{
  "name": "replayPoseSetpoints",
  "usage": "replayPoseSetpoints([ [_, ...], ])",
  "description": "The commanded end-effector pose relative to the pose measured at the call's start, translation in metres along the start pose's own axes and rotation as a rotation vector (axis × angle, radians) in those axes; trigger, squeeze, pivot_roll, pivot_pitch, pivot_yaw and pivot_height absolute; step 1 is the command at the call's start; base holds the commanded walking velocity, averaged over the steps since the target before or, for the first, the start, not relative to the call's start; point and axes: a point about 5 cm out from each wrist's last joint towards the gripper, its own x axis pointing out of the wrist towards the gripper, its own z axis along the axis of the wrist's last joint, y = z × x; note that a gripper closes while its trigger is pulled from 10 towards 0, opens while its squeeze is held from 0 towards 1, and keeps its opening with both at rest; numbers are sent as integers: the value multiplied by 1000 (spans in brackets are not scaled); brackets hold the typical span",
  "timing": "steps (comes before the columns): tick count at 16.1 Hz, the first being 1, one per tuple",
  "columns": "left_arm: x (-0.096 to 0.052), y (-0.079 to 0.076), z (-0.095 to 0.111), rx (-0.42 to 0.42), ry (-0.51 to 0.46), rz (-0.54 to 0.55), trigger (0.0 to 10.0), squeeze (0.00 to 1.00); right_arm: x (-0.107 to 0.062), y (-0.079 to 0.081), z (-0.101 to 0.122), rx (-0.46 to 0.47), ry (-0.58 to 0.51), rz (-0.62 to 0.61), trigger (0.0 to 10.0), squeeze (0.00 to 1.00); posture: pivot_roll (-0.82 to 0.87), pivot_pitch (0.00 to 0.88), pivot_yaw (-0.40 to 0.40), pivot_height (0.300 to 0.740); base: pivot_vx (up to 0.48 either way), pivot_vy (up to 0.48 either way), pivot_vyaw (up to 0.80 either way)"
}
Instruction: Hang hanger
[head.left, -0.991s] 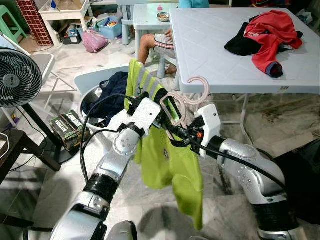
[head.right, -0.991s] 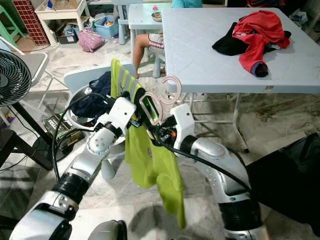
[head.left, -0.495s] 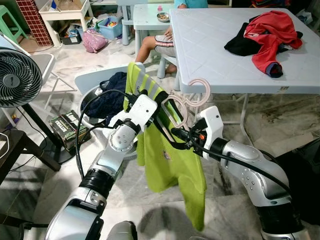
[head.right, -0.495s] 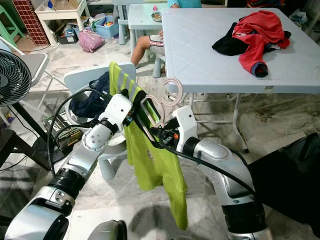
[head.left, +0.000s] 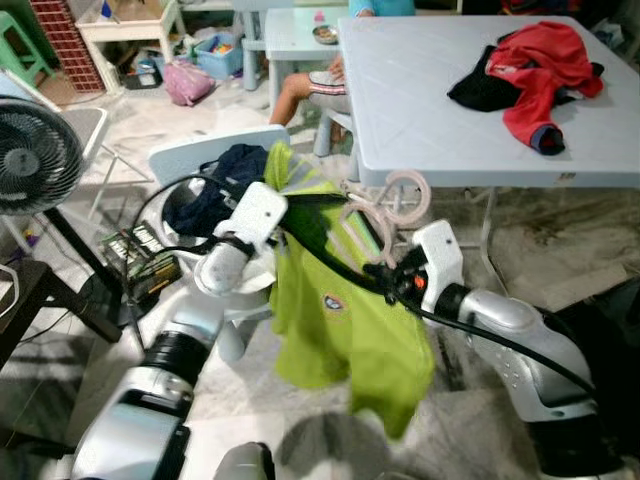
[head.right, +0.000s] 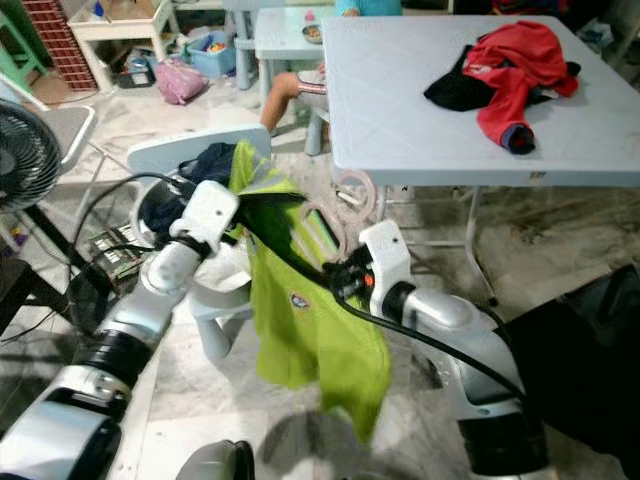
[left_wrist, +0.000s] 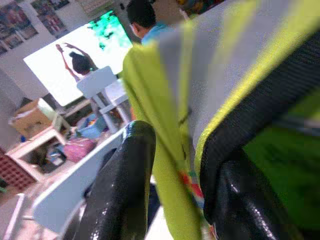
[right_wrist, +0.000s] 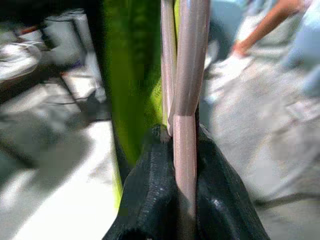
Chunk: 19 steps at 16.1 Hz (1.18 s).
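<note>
A lime-green T-shirt (head.left: 340, 320) with a small round badge hangs between my two arms, in front of the white table. A pale pink hanger (head.left: 403, 197) sits inside its neck, with the hook sticking up near the table edge. My left gripper (head.left: 298, 203) is open at the shirt's grey-and-green shoulder; the left wrist view shows that fabric (left_wrist: 175, 110) loose between the black fingers (left_wrist: 125, 190). My right gripper (head.left: 378, 272) is shut on the hanger; its pink bar (right_wrist: 184, 115) runs between the fingers (right_wrist: 150, 200), with green cloth behind.
The white table (head.left: 420, 110) carries a red and black heap of clothes (head.left: 540, 65). A white chair with dark clothes (head.left: 215, 180) stands under my left arm. At the left is a fan (head.left: 35, 155). A person's legs (head.left: 310, 85) are behind. A black object (head.left: 610, 340) is at the right.
My left gripper has moved to the left, and the shirt now spreads wider across the hanger. The hanger and my right gripper have moved slightly right and lower.
</note>
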Motion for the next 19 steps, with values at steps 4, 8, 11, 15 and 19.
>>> replayPoseSetpoints([
  [4, -3, -2, -2, -9, 6, 7, 0, 0, -7, -14, 5, -187, -35, -79, 10000, 0, -66, 52, -7, 740, 0, 0, 0],
  [8, -5, 20, -8, 12, 35, 82, 0, 0, -33, -27, -26, -345, 112, -10, 10000, 0, -70, 53, -10, 740, 0, 0, 0],
  [11, -3, 29, -4, 20, 29, 121, 0, 0, -66, -36, -56, -475, 277, 85, 10000, 0, -81, 54, -8, 740, 0, 0, 0],
  [15, -7, 35, -9, 23, 47, 130, 0, 0, -119, -73, -73, -504, 439, 91, 10000, 0, -101, 56, -7, 740, 0, 0, 0],
  [19, -8, 35, -17, -8, 91, 136, 0, 0, -158, -87, -80, -593, 622, 209, 10000, 0, -118, 58, -1, 740, 0, 0, 0],
])
